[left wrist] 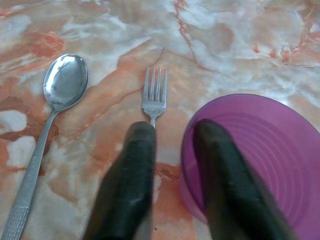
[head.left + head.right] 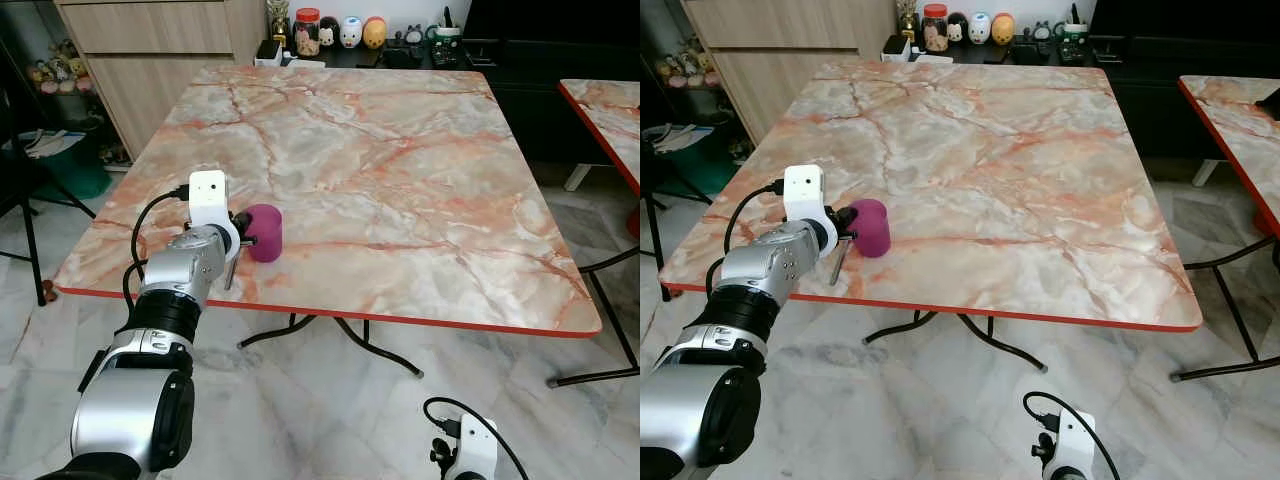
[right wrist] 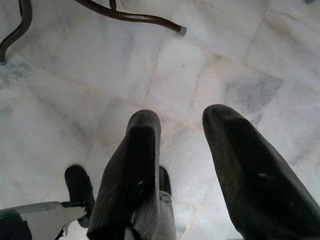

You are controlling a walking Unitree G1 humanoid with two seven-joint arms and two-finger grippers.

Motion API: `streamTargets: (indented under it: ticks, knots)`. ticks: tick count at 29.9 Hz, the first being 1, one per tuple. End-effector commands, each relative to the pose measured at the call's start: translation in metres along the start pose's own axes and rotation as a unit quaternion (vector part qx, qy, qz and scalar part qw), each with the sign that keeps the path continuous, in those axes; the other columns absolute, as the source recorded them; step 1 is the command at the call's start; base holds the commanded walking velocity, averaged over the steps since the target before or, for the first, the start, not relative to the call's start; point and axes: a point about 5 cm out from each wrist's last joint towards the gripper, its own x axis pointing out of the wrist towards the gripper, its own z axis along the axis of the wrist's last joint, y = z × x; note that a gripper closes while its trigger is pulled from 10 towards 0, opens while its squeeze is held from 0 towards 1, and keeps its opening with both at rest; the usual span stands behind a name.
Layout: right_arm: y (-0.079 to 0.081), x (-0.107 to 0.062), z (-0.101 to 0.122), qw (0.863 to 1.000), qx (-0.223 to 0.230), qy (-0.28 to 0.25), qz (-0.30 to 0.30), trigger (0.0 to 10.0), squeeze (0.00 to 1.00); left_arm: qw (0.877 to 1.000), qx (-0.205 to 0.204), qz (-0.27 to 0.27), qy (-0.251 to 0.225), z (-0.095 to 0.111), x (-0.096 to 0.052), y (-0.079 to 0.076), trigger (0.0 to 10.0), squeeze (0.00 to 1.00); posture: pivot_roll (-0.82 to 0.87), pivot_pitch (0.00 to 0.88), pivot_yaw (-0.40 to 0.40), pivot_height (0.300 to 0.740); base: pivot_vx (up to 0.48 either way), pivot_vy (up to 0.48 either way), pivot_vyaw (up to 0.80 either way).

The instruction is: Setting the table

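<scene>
1. Purple cup [image 2: 265, 232] stands on the marble-pattern table [image 2: 400, 180] near the front edge, at about 8 o'clock from the table centre. It appears to be thin moulded plastic with concentric ridges inside, so it is probably light, fairly stiff and not fragile.
2. Left gripper [image 1: 172, 150] straddles the cup wall: one finger [image 1: 225, 170] inside the rim, the other [image 1: 130, 175] outside. The fingers are parted (contact with the wall cannot be confirmed).
3. Recommended hold: the rim wall; smooth plastic may slip, and a light cup may tip.
4. Fork [image 1: 154, 95] and spoon [image 1: 50, 115] are polished metal, lying flat beside the cup; the spoon handle is textured.
5. Right gripper [image 3: 182, 150] hangs idle above the floor tiles, fingers spread, holding nothing.
</scene>
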Motion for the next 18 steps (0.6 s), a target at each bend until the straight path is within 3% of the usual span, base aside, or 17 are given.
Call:
streamTargets:
  ticks: [1,18]
  knots:
    - [-0.0022,-0.0017,-0.0055,1.000,0.007,0.007,-0.006,10.0,0.00,1.000,0.009,0.005,0.010,-0.0030,-0.0002,0.0041,0.0,0.00,0.07,0.060,0.017,0.740,0.000,0.000,0.00]
    - [-0.0039,-0.0019,-0.0062,1.000,0.009,0.009,-0.009,10.0,0.00,1.000,-0.002,-0.009,0.018,-0.0102,-0.0024,0.0020,0.0,0.00,0.06,0.036,0.017,0.740,0.000,0.000,0.00]
